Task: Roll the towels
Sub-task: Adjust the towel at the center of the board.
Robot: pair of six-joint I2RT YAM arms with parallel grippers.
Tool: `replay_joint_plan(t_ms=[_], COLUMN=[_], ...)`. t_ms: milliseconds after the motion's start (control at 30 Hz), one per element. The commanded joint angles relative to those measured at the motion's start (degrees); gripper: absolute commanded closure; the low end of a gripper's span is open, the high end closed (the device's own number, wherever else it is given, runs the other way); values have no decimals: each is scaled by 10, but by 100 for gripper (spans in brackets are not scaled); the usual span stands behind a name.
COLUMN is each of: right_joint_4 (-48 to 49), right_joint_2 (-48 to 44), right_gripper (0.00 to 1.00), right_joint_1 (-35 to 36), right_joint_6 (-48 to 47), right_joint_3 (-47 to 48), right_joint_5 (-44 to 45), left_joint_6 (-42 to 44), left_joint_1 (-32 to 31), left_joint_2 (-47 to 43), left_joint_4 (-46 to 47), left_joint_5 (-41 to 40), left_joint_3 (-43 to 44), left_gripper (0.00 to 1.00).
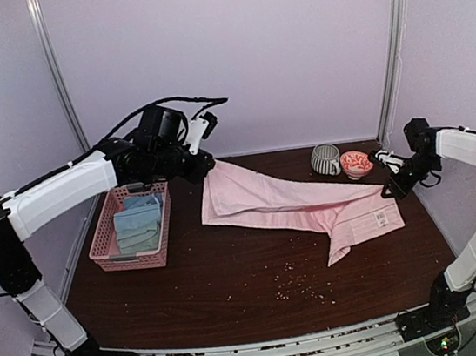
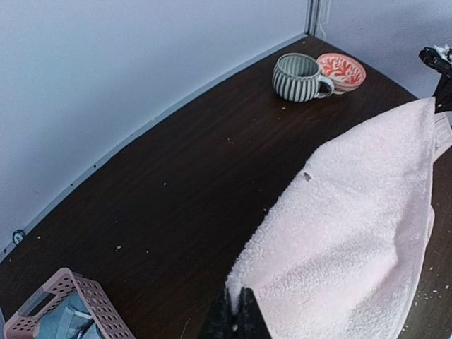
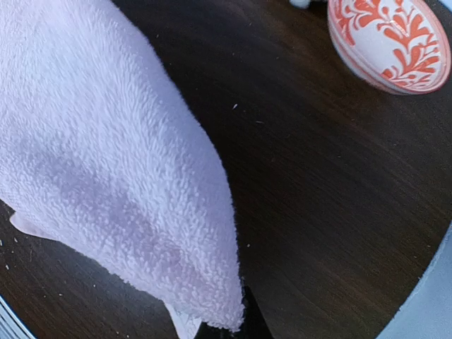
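Observation:
One light pink towel is pulled out long across the dark table, from back left to right. My left gripper is shut on its far left corner, and in the left wrist view the cloth runs away from the closed gripper. My right gripper is shut on the right end, where a striped hem lies on the table. In the right wrist view the towel bunches into the gripper at the bottom edge; the fingertips are mostly hidden by cloth.
A pink basket holding pale blue cloths stands at the left. A striped mug and a red-patterned bowl sit at the back right, close to my right gripper. Crumbs are scattered on the table's near part.

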Motion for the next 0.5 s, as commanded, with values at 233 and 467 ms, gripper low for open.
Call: replay_joint_plan(t_ms=[233, 467], right_joint_4=[-180, -160], right_joint_2=[-174, -125], right_gripper=[100, 100], right_joint_1=[-38, -37], right_joint_6=[-139, -117], right_joint_3=[65, 62], right_joint_5=[-127, -128], left_joint_6=[-64, -129], left_joint_1=[-6, 19], left_joint_2=[-145, -62], left_joint_4=[-9, 17], left_joint_5=[124, 158], left_joint_3=[-127, -176], left_gripper=[100, 100])
